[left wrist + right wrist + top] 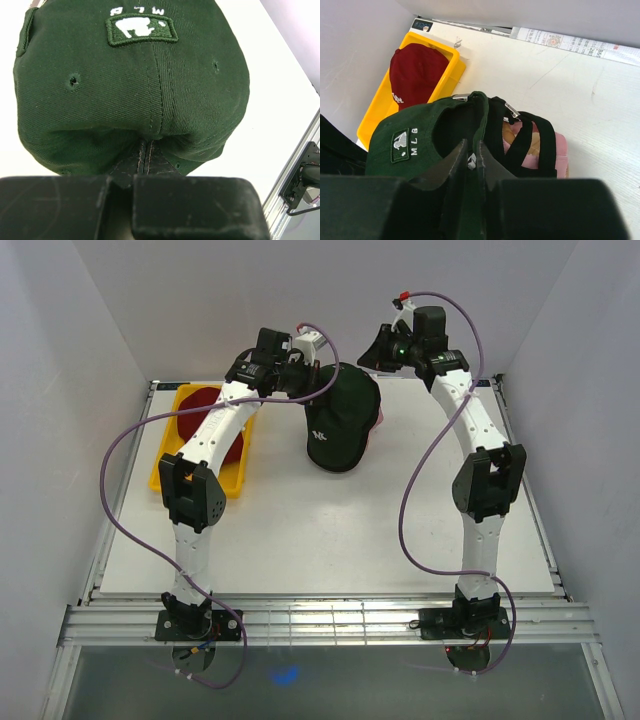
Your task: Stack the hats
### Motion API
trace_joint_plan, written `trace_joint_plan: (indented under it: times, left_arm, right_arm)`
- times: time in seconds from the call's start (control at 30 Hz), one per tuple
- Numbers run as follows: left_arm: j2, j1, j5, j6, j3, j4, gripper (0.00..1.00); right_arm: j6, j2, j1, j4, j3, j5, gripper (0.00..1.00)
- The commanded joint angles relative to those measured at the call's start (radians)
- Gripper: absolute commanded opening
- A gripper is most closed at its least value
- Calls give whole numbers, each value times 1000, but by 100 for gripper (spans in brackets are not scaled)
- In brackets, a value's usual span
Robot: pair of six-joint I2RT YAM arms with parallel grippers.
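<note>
A dark green hat (342, 420) with a small white logo hangs at the back middle of the table, over a black hat (540, 145) that sits on a pink hat (561, 155). My left gripper (305, 378) is shut on the green hat's crown fabric (130, 85), its fingers (190, 205) pressed together. My right gripper (378, 358) is nearly shut by the green hat's rear edge (405, 145), with nothing between its fingertips (461, 156). A red hat (205, 403) lies in the yellow tray (165, 465); it also shows in the right wrist view (415, 72).
The yellow tray (447, 80) stands at the back left, under the left arm. White walls close in the back and both sides. A printed ruler strip (565, 42) runs along the back edge. A metal rail (330, 620) lines the near edge.
</note>
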Motion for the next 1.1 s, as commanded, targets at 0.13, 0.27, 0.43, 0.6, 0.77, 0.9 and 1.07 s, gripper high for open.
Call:
trace_joint_plan:
  times: [0.13, 0.27, 0.43, 0.6, 0.77, 0.9, 1.07]
  left_arm:
    - [-87, -8, -41, 6, -8, 57, 0]
    - [-99, -8, -48, 8, -15, 69, 0]
    - [-96, -8, -45, 8, -18, 67, 0]
    - [-93, -8, -41, 5, -24, 67, 0]
    - [-90, -8, -39, 5, -21, 71, 0]
    - [-90, -8, -38, 5, -22, 71, 0]
    - [-87, -8, -36, 5, -22, 71, 0]
  right_arm:
    - [-1, -76, 1, 31, 22, 3, 9]
    - [-2, -77, 1, 18, 42, 10, 12]
    - [-5, -88, 2, 14, 22, 15, 44]
    - [-19, -89, 13, 12, -20, 30, 45]
    - [-21, -88, 22, 9, -35, 39, 45]
    - [-25, -86, 27, 8, -49, 43, 43]
    - [-33, -80, 38, 2, -43, 53, 43]
